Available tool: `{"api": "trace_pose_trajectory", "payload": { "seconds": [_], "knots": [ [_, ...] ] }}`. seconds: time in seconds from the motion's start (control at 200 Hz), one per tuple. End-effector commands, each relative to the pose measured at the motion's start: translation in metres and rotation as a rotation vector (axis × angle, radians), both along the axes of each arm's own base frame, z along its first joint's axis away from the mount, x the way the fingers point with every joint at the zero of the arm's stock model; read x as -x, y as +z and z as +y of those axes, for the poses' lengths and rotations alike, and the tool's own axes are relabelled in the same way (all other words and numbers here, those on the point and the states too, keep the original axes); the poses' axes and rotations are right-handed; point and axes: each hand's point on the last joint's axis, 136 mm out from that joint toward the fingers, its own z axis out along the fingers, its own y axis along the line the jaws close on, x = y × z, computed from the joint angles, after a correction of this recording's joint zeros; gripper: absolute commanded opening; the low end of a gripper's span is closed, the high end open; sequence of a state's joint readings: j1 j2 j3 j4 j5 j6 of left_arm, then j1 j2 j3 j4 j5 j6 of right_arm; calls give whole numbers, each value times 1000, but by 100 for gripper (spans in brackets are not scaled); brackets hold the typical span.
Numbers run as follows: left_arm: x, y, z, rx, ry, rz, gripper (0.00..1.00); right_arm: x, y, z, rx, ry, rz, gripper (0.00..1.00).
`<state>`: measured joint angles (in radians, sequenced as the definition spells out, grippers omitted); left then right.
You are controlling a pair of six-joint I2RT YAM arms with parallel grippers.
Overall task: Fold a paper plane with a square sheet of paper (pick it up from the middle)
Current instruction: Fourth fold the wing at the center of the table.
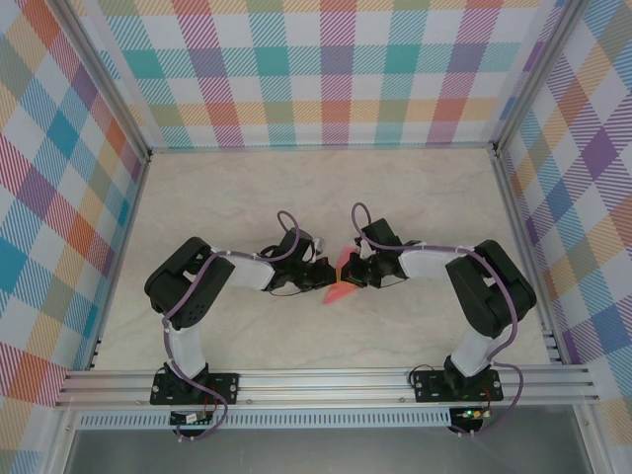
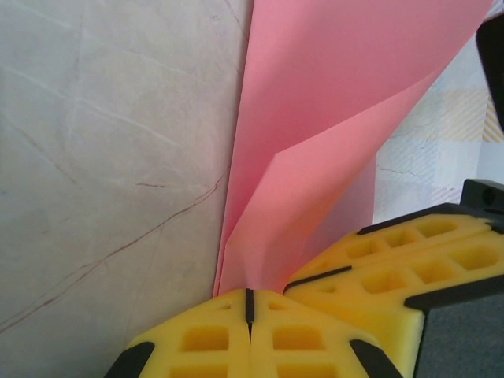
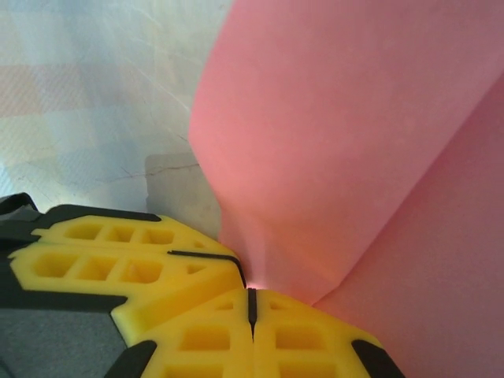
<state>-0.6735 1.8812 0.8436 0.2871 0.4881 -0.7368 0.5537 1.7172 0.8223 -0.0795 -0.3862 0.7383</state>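
Mid-table, left fingers [image 2: 203,340], right fingers [image 3: 203,340] — pinching paper [image 2: 315,118] (closed)

A salmon-pink sheet of paper [image 1: 340,291], plain and unmarked, stands partly folded near the middle of the table [image 1: 247,197], raised on edge rather than lying flat. Up close, the sheet [image 2: 315,118] shows layered flaps meeting along a sharp diagonal crease; its broad panel [image 3: 339,142] curves upward beside a second fold.

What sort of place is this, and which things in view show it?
Probably a robot lab test cell: left arm and right arm bolted to an aluminium rail, a marbled tabletop boxed in by checked panels.
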Motion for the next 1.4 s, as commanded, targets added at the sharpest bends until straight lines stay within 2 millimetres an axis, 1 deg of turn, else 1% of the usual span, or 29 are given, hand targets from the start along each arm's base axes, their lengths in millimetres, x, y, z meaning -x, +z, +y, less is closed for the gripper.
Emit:
{"api": "trace_pose_trajectory", "payload": {
  "seconds": [0.0, 0.125, 0.22, 0.285, 0.425, 0.5, 0.57, 0.72, 0.78, 0.86, 1.0, 1.045, 1.13, 1.285, 1.335, 1.395],
  "knots": [
    [33, -79, 56, -297, 44, 165, 0, -13, 3, 5, -8, 16, -33, 1],
    [34, -79, 56, -301, 39, 165, 0, -15, -15, -2, 16, -11, -1, 1],
    [36, -80, 58, -306, 36, 170, 0, -17, -23, -9, 38, -31, 8, 1],
    [37, -80, 59, -309, 35, 171, 0, -20, -21, -11, 35, -39, 4, 1],
    [39, -82, 60, -314, 33, 176, 0, -31, 2, -10, 1, -45, -51, 1],
    [39, -82, 60, -314, 33, 177, 0, -37, 7, -12, 1, -48, -66, 1],
    [39, -83, 60, -313, 31, 177, 0, -40, 2, -16, 10, -54, -58, 1],
    [40, -82, 59, -310, 29, 178, 0, -42, -22, -33, 69, -95, -21, 1],
    [41, -83, 59, -308, 27, 179, 0, -45, -26, -40, 85, -107, -22, 1],
    [41, -83, 59, -308, 26, 179, 0, -49, -25, -43, 83, -111, -24, 1],
    [41, -82, 60, -308, 24, 177, 0, -57, -6, -36, 43, -99, -61, 1],
    [41, -82, 60, -309, 22, 178, 0, -59, -4, -36, 41, -99, -69, 2],
    [41, -82, 60, -310, 23, 178, 0, -63, -9, -39, 46, -106, -60, 2],
    [42, -82, 60, -311, 19, 180, 0, -69, -27, -49, 48, -135, -22, 2],
    [42, -81, 60, -309, 20, 178, 0, -71, -28, -52, 47, -143, -22, 2],
    [43, -82, 61, -312, 20, 181, 0, -74, -24, -54, 39, -149, -28, 2]
  ]
}}
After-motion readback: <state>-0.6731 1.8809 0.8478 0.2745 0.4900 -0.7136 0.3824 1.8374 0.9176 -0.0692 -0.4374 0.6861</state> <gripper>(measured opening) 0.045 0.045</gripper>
